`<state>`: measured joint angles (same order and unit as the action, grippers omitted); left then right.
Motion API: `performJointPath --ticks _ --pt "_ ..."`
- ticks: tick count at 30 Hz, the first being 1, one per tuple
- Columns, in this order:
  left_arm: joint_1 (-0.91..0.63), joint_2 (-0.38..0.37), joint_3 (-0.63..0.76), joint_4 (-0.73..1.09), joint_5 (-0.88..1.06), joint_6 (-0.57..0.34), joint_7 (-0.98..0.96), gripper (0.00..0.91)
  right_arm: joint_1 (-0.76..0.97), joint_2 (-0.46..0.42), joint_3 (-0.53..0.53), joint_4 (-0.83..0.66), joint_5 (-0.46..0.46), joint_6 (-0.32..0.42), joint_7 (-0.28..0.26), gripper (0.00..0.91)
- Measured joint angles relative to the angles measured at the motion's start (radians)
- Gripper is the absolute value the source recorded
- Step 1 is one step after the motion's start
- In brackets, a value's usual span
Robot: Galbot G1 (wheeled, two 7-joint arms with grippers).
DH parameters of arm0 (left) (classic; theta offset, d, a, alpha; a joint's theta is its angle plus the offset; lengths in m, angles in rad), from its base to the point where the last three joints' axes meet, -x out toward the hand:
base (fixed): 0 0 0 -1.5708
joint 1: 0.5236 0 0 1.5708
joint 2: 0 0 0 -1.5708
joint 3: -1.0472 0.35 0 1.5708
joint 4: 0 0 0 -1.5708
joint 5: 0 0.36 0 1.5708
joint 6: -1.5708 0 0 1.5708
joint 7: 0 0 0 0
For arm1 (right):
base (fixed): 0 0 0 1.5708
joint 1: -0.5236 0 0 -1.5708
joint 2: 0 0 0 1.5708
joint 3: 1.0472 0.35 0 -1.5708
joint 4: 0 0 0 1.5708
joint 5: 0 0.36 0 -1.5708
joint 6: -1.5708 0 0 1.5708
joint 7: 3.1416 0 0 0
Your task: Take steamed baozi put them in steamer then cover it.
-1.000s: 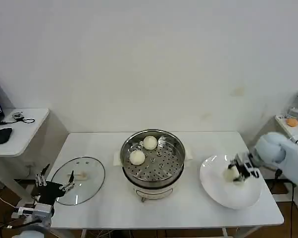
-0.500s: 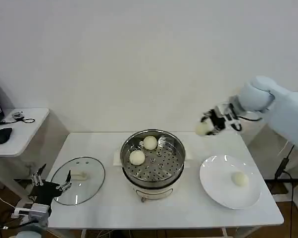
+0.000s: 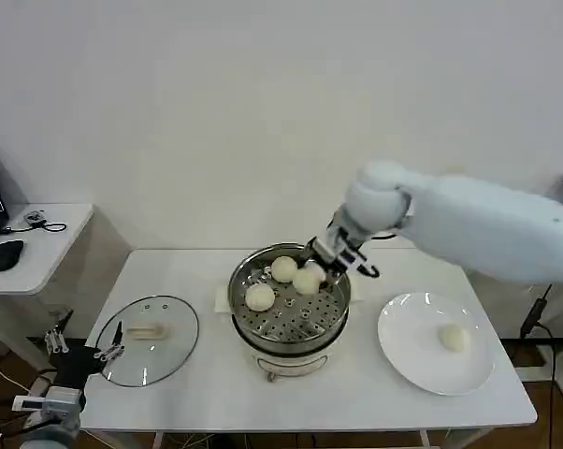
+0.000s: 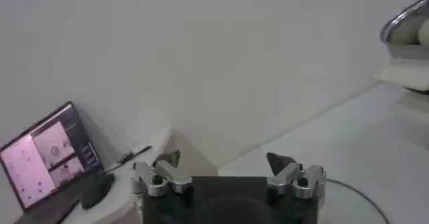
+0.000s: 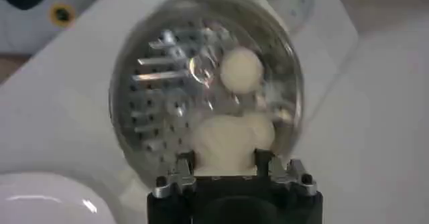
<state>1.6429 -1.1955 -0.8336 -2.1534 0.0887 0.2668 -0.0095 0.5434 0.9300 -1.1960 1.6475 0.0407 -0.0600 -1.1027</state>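
Note:
The steamer stands mid-table with two baozi on its perforated tray. My right gripper hangs over the tray's back right part, shut on a third baozi, which is still well above the tray. In the right wrist view that held baozi sits between the fingers of my right gripper, with another baozi and the steamer tray beyond. One more baozi lies on the white plate. The glass cover rests flat at the left. My left gripper is open beside the cover, holding nothing.
A side table with a mouse and cables stands at the left. A laptop screen glows in the left wrist view. The wall runs close behind the table. Bare tabletop lies in front of the steamer.
My right gripper carried a baozi from the plate up and leftward, and now holds it over the steamer. My left arm barely moved.

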Motion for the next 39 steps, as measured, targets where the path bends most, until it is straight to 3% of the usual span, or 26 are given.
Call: performJointPath --ticks 19,20,21,22,39 --pt "0.013 -0.026 -0.02 0.0 0.004 -0.01 -0.002 0.907 -0.088 0.074 -0.063 0.028 -0.164 0.163 0.038 0.635" --pt "0.013 -0.026 -0.02 0.0 0.004 -0.01 -0.001 0.907 -0.088 0.075 -0.064 0.029 -0.167 0.168 0.038 0.665" --pt "0.013 -0.026 -0.02 0.0 0.003 -0.011 -0.002 0.907 -0.089 0.075 -0.065 0.03 -0.17 0.173 0.039 0.887" --pt "0.013 -0.026 -0.02 0.0 0.003 -0.011 -0.002 0.907 -0.089 0.076 -0.065 0.03 -0.174 0.178 0.04 0.907" --pt "-0.009 -0.01 -0.007 0.012 0.0 -0.01 0.001 0.907 -0.045 0.027 0.009 -0.032 -0.144 0.209 0.057 0.907"
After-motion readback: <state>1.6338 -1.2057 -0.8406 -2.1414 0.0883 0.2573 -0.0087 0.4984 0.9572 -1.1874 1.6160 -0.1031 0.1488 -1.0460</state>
